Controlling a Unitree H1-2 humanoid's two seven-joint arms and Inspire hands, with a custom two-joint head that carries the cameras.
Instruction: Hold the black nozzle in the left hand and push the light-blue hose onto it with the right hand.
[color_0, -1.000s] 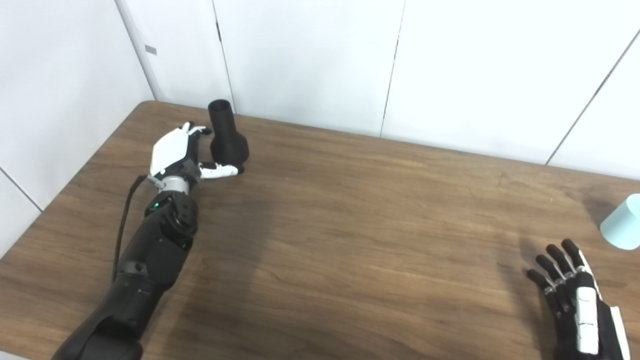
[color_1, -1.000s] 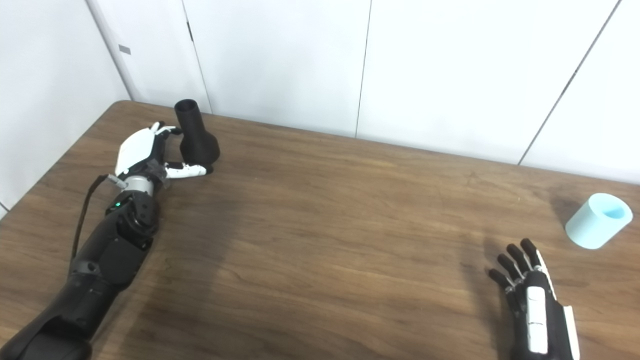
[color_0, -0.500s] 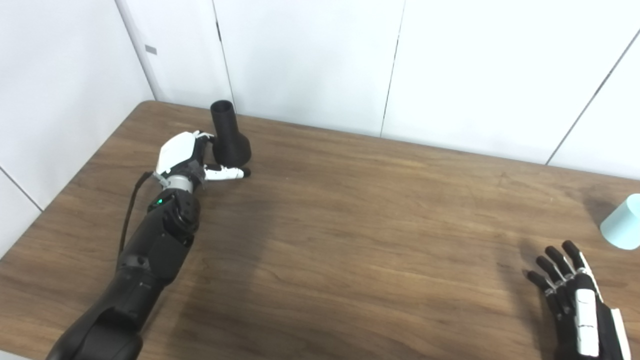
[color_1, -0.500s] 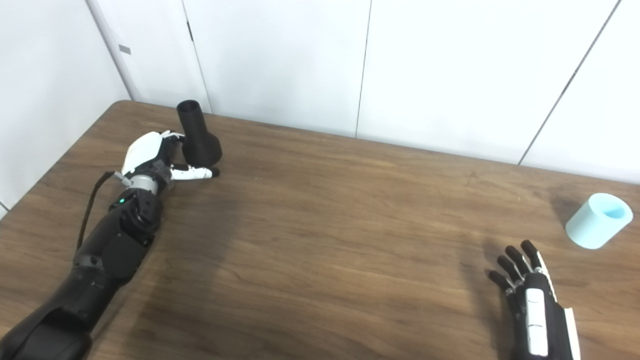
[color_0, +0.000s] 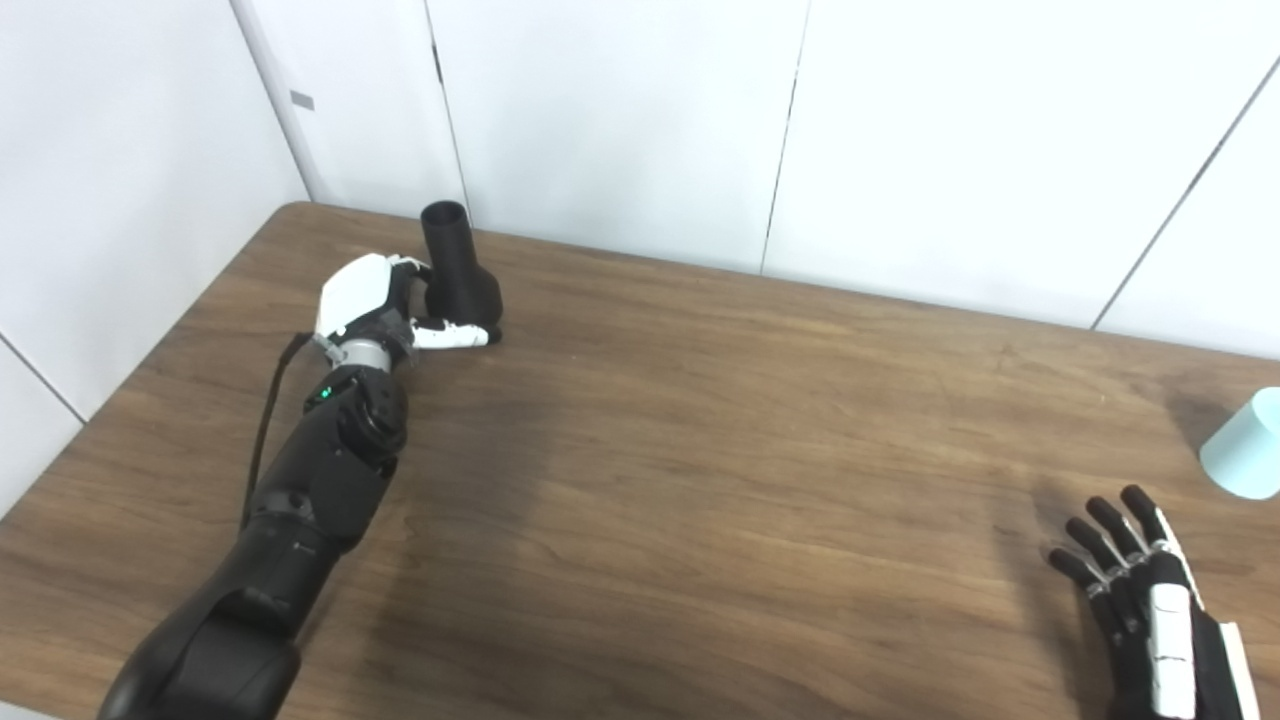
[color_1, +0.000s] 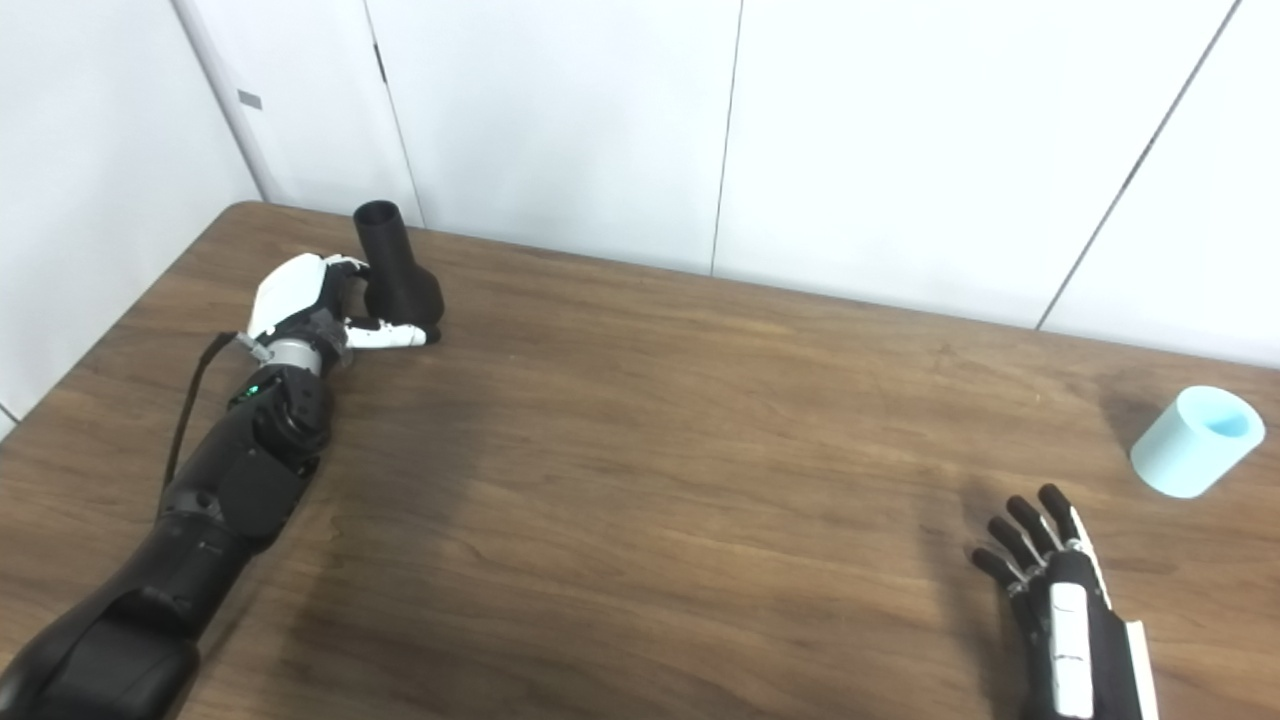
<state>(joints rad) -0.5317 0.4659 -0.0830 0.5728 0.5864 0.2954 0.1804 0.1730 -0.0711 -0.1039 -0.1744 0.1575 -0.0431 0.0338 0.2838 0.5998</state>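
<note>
So, left hand (color_0: 372, 298): I had its fingers curled around the upright black nozzle (color_0: 457, 267), thumb under the base.
Right hand (color_1: 1058, 600): fingers spread, empty.
Light-blue hose (color_1: 1195, 441): stood beyond it, apart, on the table (color_1: 660, 470).

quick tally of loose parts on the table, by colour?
Black: 1, the nozzle, upright at the far left with the left hand around its base.
Light blue: 1, the hose piece, standing at the right edge, apart from the open right hand.
Total: 2
</note>
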